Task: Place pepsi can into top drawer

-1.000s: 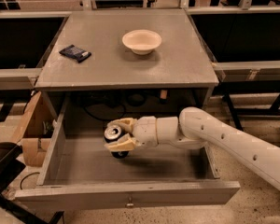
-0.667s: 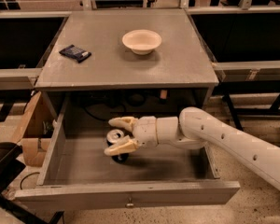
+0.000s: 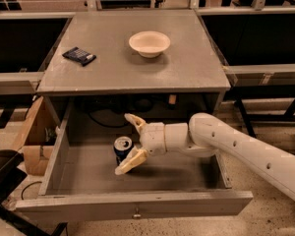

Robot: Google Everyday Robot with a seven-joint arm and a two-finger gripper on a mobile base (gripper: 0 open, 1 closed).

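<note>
**Can down in drawer, pincer spread**

Nearest, bottom of frame: top drawer (image 3: pixel 137 200) is pulled out, front panel w/ small knob at centre. Inside, left of centre, the pepsi can (image 3: pixel 122 149) stands upright on the drawer floor, silver top up. A black cable and other dark items seen at the back of the box.

The gripper (image 3: pixel 123 144) sits mid-frame inside the drawer, reaching in from the right on the white arm (image 3: pixel 246 151). Its fingers (image 3: pixel 131 161) are splayed wide either side of the can, released, not clamping. Prob. spread that wide to let go w/o tipping it. Can't tell if the lower finger touches the can. Placement looks done; backing out is what's left.

Farther, upper frame: tabletop (image 3: pixel 187 68) carries an empty cream bowl (image 3: pixel 149 43), and to its left a flat dark packet (image 3: pixel 79 55).
</note>
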